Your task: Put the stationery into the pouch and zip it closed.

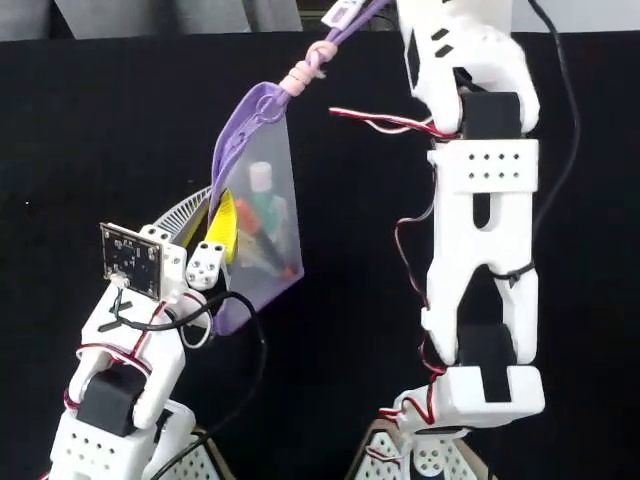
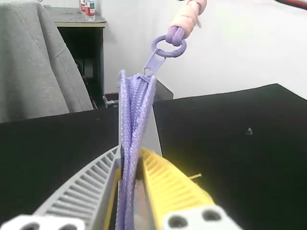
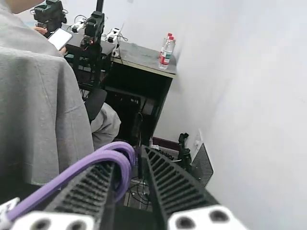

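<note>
Here the pouch (image 1: 262,215) hangs over the table's (image 1: 350,220) middle, zipper edge pinched in the left gripper (image 2: 130,160); the right gripper (image 3: 136,165) clamps its purple cord (image 3: 72,178). Stationery (image 1: 268,222) inside (through translucent wall) looks unclear.

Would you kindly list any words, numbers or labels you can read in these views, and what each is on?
No text can be read.
Too small to read: the bottle label.
Blurred: the white tag on the cord.
No print shows on the pouch.
</note>
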You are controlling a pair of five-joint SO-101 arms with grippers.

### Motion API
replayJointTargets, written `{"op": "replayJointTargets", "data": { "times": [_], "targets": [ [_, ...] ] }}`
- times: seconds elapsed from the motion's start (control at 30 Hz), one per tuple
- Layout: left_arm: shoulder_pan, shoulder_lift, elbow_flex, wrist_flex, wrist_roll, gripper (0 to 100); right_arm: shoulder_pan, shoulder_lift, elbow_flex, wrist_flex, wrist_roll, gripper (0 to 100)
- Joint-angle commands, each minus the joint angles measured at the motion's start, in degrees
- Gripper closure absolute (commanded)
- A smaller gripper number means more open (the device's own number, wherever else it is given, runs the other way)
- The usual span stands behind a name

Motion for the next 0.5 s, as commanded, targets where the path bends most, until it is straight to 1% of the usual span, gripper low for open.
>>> {"op": "replayJointTargets", "data": {
  "times": [0.0, 0.27, 0.47],
  "targets": [
    [-0.1, -1.1, -1.1, 0.4, -0.5, 97, 6.8, 0.9, -3.8, -3.0, -0.4, 98.7],
    [-2.6, -1.4, -1.2, 0.2, -0.5, 97, 11.9, 11.7, -14.1, -2.5, -0.5, 98.7],
    [-2.5, -1.6, -1.2, 0.3, -0.5, 97, 14.3, 20.6, -22.5, -2.5, -0.5, 98.7]
  ]
}}
